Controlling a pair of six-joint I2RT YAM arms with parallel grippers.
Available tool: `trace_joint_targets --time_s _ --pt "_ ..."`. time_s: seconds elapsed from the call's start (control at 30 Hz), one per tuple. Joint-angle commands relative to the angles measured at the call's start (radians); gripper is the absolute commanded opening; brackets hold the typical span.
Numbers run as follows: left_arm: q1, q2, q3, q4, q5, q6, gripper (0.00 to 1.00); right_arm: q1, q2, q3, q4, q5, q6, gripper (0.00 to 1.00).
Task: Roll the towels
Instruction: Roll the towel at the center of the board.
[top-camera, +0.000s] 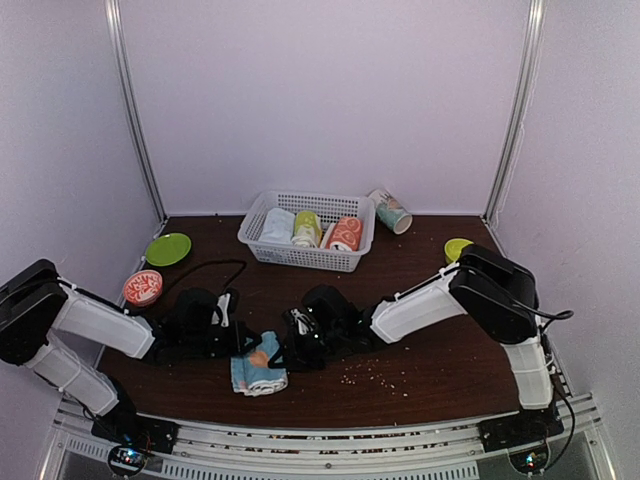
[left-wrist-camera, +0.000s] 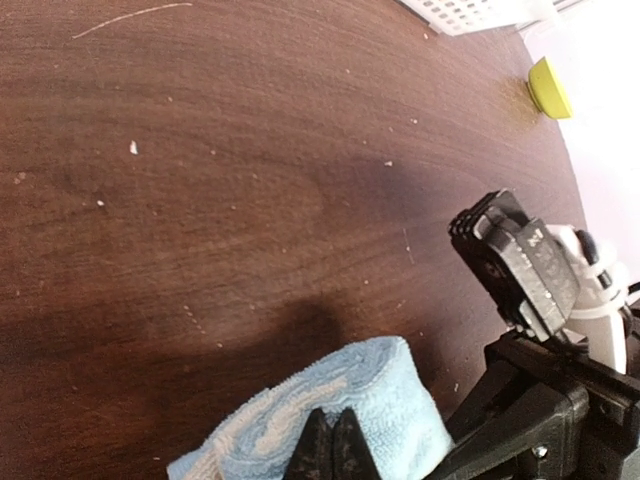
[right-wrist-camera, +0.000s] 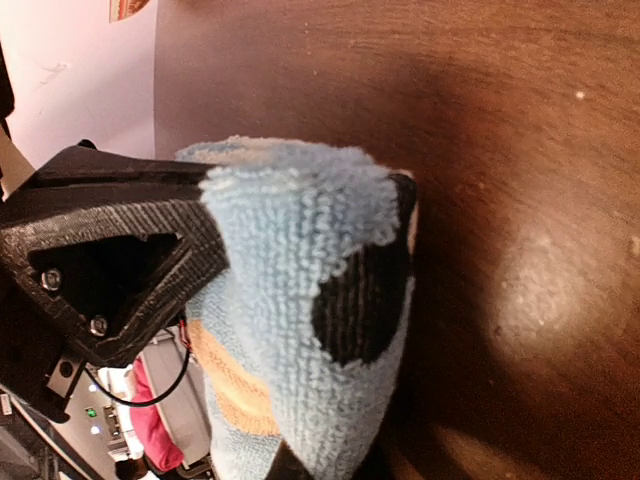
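Blue towel (top-camera: 260, 372) pinched by left pincer (left-wrist-camera: 332, 446) and right pincer (top-camera: 284, 350).

The desk (left-wrist-camera: 250, 150) is dark wood-grain board with a smooth, faintly glossy face that catches the light and is flecked with pale crumbs. The towel (right-wrist-camera: 290, 260) is soft light blue terry cloth, its looped pile fuzzy and matt, with a woven orange band. The left pincer (left-wrist-camera: 332, 445) is matt black plastic with fine ridged layers, the arm shells (top-camera: 100, 325) are smooth white plastic, and the basket (top-camera: 300, 258) is white plastic lattice.
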Motion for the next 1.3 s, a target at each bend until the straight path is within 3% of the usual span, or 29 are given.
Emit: trace_joint_targets --time_s 0.0,0.07,0.23,0.33,0.8,1.27 --pt "-0.035 0.001 -0.006 -0.063 0.004 -0.010 0.00 -0.013 -0.108 0.017 -0.263 0.122 -0.166 0.00" --pt "-0.046 -0.013 0.005 -0.083 -0.001 -0.005 0.01 -0.019 -0.162 0.036 -0.427 0.191 -0.254 0.00" --pt "-0.056 -0.044 0.035 -0.141 0.003 0.009 0.34 -0.023 -0.225 0.121 -0.772 0.369 -0.454 0.00" --pt "-0.058 -0.061 0.060 -0.180 0.005 0.029 0.41 -0.023 -0.231 0.156 -0.901 0.448 -0.512 0.00" --pt "-0.070 -0.057 0.209 -0.210 0.047 0.054 0.40 0.022 -0.150 0.248 -0.946 0.563 -0.477 0.00" --pt "-0.087 0.188 0.389 -0.143 0.139 0.076 0.36 0.037 -0.128 0.262 -0.922 0.600 -0.413 0.00"
